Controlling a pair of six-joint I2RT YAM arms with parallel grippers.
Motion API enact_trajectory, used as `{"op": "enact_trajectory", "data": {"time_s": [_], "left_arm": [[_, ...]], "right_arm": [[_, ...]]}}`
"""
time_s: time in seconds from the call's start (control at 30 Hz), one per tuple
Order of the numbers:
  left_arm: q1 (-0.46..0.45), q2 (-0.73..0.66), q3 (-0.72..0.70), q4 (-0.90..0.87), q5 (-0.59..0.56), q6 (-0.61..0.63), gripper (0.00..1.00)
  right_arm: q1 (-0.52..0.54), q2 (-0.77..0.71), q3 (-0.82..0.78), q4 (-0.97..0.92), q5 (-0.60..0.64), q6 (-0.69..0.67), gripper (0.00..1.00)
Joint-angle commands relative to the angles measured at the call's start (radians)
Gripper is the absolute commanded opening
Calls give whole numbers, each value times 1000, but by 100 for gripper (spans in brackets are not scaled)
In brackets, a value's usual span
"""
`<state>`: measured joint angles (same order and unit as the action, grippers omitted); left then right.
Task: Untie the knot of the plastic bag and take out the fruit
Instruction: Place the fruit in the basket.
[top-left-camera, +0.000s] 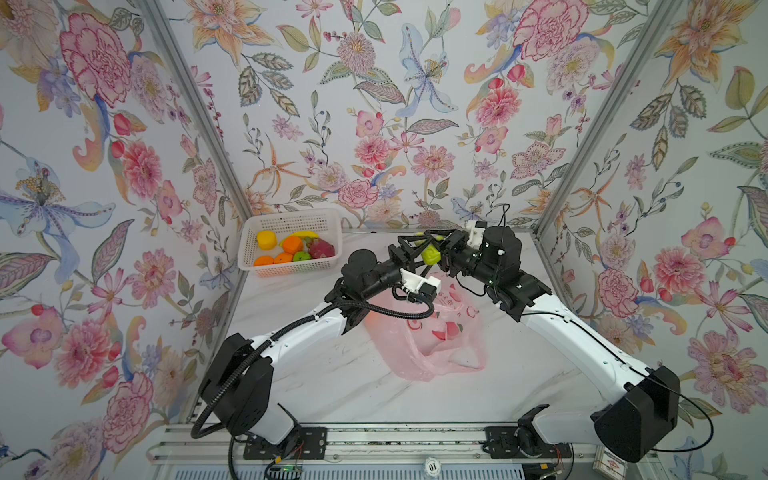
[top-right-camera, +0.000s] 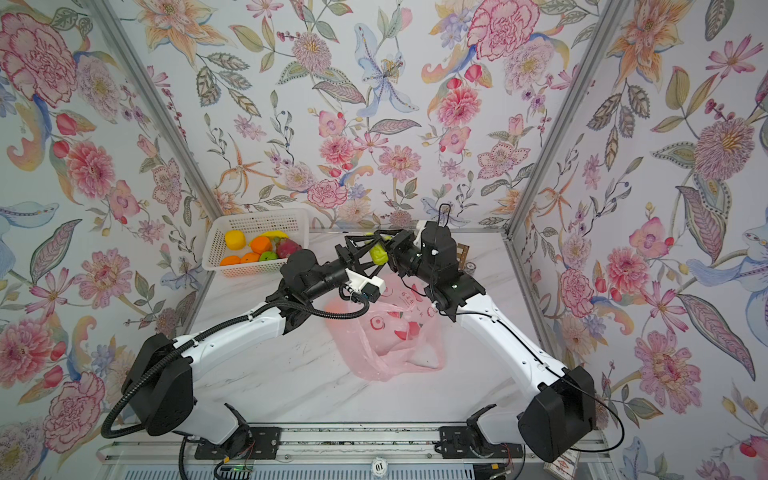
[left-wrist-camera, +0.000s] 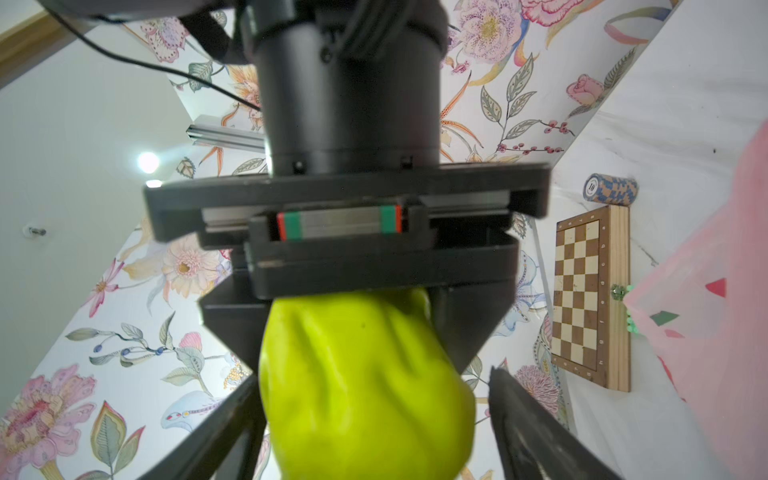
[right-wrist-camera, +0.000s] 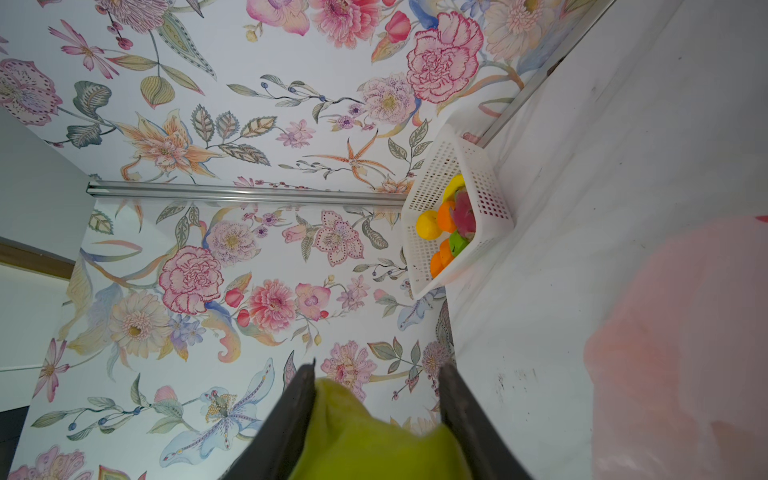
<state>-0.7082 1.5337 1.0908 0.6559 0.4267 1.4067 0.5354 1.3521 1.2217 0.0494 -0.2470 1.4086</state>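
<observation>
Above the far edge of the pink plastic bag (top-left-camera: 432, 332), the right gripper (right-wrist-camera: 378, 370) clamps the yellow-green lumpy fruit (top-left-camera: 431, 255), whose free end projects lengthwise between the spread fingers of the left gripper (left-wrist-camera: 374, 374), that arm judged nearer the white basket (top-left-camera: 291, 216).

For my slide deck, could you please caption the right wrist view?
Right gripper grips a lumpy green fruit; a white basket and the pink bag sit beyond.

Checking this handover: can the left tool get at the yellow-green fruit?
Likely yes: the left tool straddles the yellow-green fruit, which the right tool holds up off the table, and nothing sits between them.
</observation>
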Motion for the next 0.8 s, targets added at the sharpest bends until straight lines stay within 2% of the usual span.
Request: {"op": "enact_trajectory", "data": {"time_s": [0.0, 0.1, 0.2, 0.3, 0.4, 0.5, 0.67, 0.77], "left_arm": [[-12, 17, -11, 37, 7, -26, 64], [-11, 14, -2, 13, 27, -38, 47], [-11, 9, 1, 0, 35, -57, 32], [-11, 6, 0, -10, 26, -65, 24], [-10, 0, -5, -7, 1, -91, 21], [1, -12, -8, -4, -19, -143, 22], [57, -34, -7, -19, -44, -329, 22], [114, -40, 15, -77, -79, -467, 22]], "right_arm": [[4, 0, -9, 42, -4, 12, 33], [4, -5, -20, 46, 0, 15, 34], [3, -9, -23, 50, 2, 15, 40], [1, -16, -24, 56, 4, 4, 49], [-8, -31, -15, 44, 11, -29, 71], [-29, -65, -24, 40, 25, -66, 88], [-83, -162, -76, 46, 94, -137, 99], [-110, -227, -114, 41, 150, -198, 99]]}}
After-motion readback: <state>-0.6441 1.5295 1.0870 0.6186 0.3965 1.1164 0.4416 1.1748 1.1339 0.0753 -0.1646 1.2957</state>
